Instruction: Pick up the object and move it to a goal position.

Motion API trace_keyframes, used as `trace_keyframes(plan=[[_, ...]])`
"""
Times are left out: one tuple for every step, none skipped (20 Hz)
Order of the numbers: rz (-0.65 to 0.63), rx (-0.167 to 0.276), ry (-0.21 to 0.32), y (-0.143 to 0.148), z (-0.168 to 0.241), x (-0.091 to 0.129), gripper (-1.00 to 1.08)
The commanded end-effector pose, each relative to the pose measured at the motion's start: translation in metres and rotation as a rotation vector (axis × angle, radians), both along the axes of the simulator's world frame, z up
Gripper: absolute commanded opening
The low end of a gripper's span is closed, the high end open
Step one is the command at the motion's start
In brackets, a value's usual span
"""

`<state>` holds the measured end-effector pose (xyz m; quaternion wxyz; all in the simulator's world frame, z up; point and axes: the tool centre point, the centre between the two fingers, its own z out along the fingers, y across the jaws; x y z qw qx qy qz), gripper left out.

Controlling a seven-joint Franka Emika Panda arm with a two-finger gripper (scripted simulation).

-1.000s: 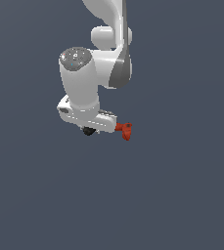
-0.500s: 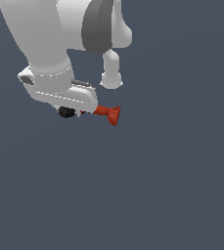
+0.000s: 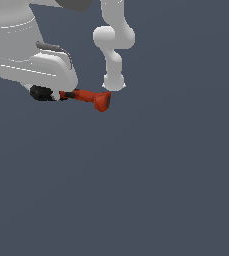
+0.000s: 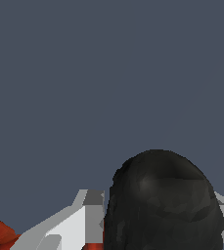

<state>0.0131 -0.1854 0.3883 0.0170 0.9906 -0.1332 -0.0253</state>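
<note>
Red-orange tool: the small power-drill-shaped object (image 3: 88, 97) with a black cylindrical nose is seen lying roughly level, raised clear of the ground, at the underside of the white robot arm's hand (image 3: 33, 62).
Nose: the black end (image 4: 162, 202) is turned toward the exterior view's left and fills much of the wrist view.
Handle: the blocky red end (image 3: 103, 101) is pointed toward the exterior view's right, with dark markings along the body.
Gripper: the white gripper (image 4: 155, 224) is seen closed about the tool near its black nose, a light-grey finger (image 4: 67, 227) pressed at each side.
Arm base: the white column (image 3: 114, 75) is seen just behind the handle end.
Ground: the plain dark grey-blue surface (image 3: 151, 185) is spread beneath.
</note>
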Motion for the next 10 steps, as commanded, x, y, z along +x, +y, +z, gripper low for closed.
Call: trace_keyframes(plan=[[0.001,-0.001,-0.006,-0.008,0.02,0.002,-1.0],[0.001,-0.001,-0.006,-0.011,0.026,0.002,-1.0],[0.001,-0.001,-0.006,-0.014,0.032,0.003,-1.0],[0.001,-0.001,-0.006,-0.017,0.037,0.004,-1.0],[0.001,-0.001,-0.006,-0.02,0.042,0.004,-1.0],[0.001,-0.001,-0.006,-0.022,0.047,0.005,-1.0],[0.001,-0.001,-0.006,-0.025,0.051,0.006,-1.0],[0.002,-0.002,-0.006,-0.026,0.055,0.006,-1.0],[0.002,-0.002,-0.006,-0.028,0.058,0.007,-1.0],[0.002,-0.002,-0.006,-0.03,0.061,0.007,-1.0]])
